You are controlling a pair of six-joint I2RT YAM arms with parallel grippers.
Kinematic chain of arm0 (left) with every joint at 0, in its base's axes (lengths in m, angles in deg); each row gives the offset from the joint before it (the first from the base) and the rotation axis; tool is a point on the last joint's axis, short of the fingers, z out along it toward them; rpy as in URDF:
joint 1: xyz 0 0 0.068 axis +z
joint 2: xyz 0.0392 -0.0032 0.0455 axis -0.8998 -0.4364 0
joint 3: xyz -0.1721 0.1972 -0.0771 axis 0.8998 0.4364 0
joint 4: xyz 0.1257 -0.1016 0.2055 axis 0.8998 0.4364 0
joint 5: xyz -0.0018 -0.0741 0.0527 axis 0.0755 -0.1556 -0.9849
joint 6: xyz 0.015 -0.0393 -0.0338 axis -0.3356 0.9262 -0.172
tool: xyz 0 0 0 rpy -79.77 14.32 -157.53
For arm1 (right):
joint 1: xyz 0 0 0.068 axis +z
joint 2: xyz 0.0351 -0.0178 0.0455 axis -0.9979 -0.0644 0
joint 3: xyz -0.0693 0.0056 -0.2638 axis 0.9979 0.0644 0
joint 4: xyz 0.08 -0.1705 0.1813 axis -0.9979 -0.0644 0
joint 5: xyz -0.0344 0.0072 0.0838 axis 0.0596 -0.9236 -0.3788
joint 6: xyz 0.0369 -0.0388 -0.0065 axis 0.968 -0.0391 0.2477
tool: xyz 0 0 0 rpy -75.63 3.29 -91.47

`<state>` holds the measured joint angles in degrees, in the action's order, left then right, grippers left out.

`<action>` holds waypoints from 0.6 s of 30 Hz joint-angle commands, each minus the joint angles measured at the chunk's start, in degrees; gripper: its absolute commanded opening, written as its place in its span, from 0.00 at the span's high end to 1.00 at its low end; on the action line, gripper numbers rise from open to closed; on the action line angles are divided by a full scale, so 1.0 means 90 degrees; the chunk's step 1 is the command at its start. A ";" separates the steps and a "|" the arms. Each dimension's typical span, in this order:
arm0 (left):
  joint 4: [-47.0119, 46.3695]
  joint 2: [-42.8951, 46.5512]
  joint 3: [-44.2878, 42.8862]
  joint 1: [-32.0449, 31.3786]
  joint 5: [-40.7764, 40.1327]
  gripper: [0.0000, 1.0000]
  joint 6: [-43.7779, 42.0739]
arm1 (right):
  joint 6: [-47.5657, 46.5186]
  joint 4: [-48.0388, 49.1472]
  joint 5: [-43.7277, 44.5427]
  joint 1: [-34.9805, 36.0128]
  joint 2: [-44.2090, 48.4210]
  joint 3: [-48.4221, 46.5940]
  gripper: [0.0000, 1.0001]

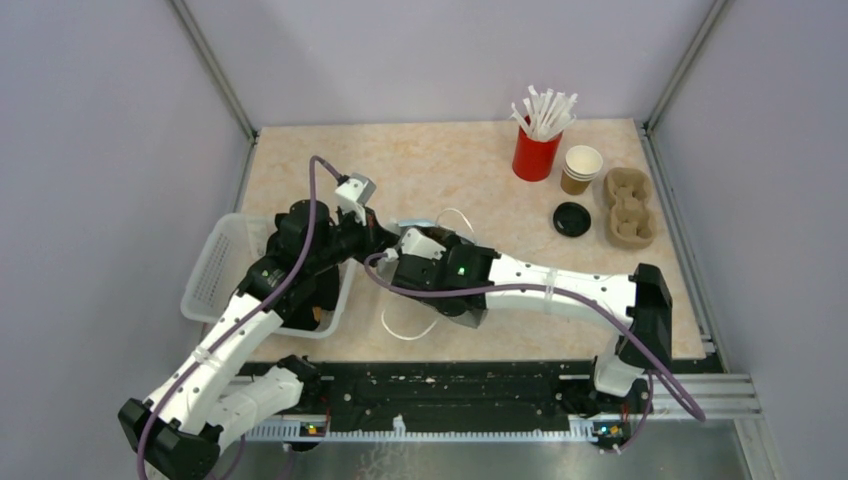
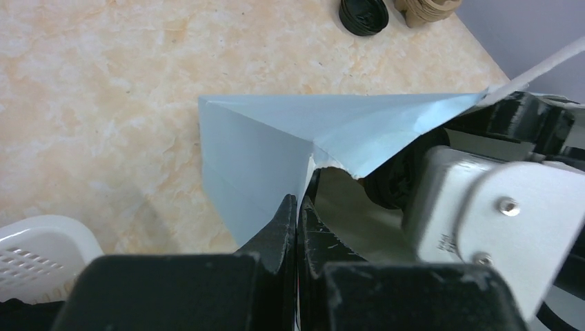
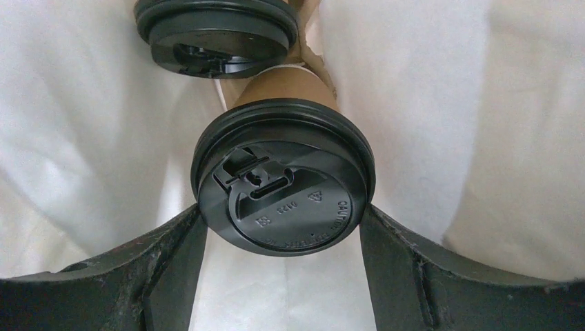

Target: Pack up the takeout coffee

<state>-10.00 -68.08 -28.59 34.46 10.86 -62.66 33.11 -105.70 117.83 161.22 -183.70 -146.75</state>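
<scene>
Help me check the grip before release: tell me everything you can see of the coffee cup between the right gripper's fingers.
The coffee cup is small, of brown kraft paper, and capped with a round black plastic lid that has a sip opening and embossed marks. The wrist camera faces the lid, and the body runs away behind it. The right gripper clamps the lid's rim from both sides. The white inside of the bag surrounds it. A second lidded cup sits just beyond; whether they touch is unclear.
</scene>
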 commanded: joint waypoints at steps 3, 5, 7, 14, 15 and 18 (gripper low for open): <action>-0.0431 0.0129 0.0044 -0.0024 0.0253 1.00 -0.0217 | -0.0474 0.0661 -0.0151 -0.0312 0.0216 0.0254 0.40; -0.0433 0.0122 0.0028 -0.0023 0.0277 1.00 -0.0218 | -0.0538 0.0628 -0.0158 -0.0349 0.0150 0.0272 0.40; -0.0433 0.0122 0.0014 -0.0033 0.0298 1.00 -0.0226 | -0.0535 0.0555 -0.0140 -0.0359 0.0107 0.0298 0.40; -0.0412 0.0168 0.0075 -0.0035 0.0338 1.00 -0.0287 | -0.0623 0.0570 -0.0219 -0.0409 -0.0019 0.0330 0.40; -0.0425 0.0169 0.0094 -0.0040 0.0337 1.00 -0.0291 | -0.0692 0.0664 -0.0313 -0.0441 -0.0015 0.0383 0.41; -0.0397 0.0169 0.0097 -0.0061 0.0343 1.00 -0.0338 | -0.0695 0.0735 -0.0432 -0.0475 0.0002 0.0508 0.41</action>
<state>-10.24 -67.95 -28.07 34.43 12.33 -64.23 27.83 -101.16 115.58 157.99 -183.77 -143.47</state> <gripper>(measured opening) 0.006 0.733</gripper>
